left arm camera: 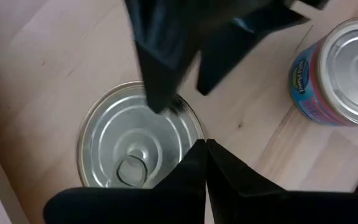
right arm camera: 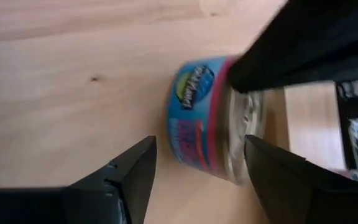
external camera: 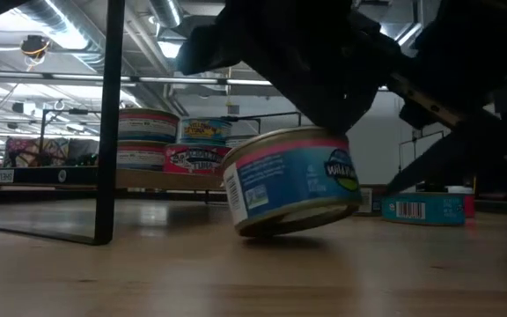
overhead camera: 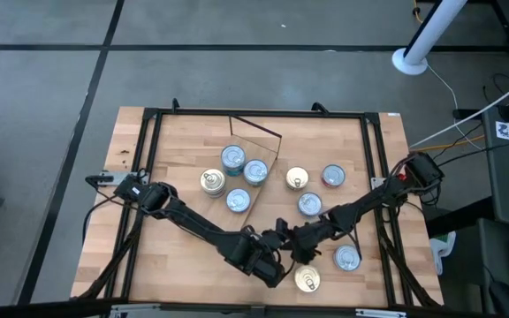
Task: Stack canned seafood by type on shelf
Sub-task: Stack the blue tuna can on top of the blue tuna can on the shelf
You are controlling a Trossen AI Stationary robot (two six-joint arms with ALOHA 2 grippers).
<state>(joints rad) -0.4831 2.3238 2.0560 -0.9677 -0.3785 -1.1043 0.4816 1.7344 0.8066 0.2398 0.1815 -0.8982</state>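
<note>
A blue-and-pink labelled tin (external camera: 293,180) with a pull-tab lid (left arm camera: 135,146) stands tilted near the table's front edge (overhead camera: 307,279). One lower edge (external camera: 246,231) is on the wood and the other side is raised. My left gripper (left arm camera: 205,155) is shut on the tin's lid rim. My right gripper (right arm camera: 197,146) is open, with a finger on either side of the tin (right arm camera: 213,118). Several tins (external camera: 148,136) stand on the plywood shelf (external camera: 161,180), which also shows in the high view (overhead camera: 259,146). My left gripper holds the tin's lid up at the rim (left arm camera: 194,140) in its shut fingertips, coming from above at a slant. The tin sits tipped under them, its lower edge on the table. I cannot tell whether my right gripper's fingers (left arm camera: 160,74) touch the tin.
A second blue-labelled tin (overhead camera: 347,258) stands just right of the tipped one and shows in the low view (external camera: 416,209). Three more tins (overhead camera: 310,204) stand mid-table. A dark shelf leg (external camera: 108,114) rises at the near left. Bare wood lies at the front left.
</note>
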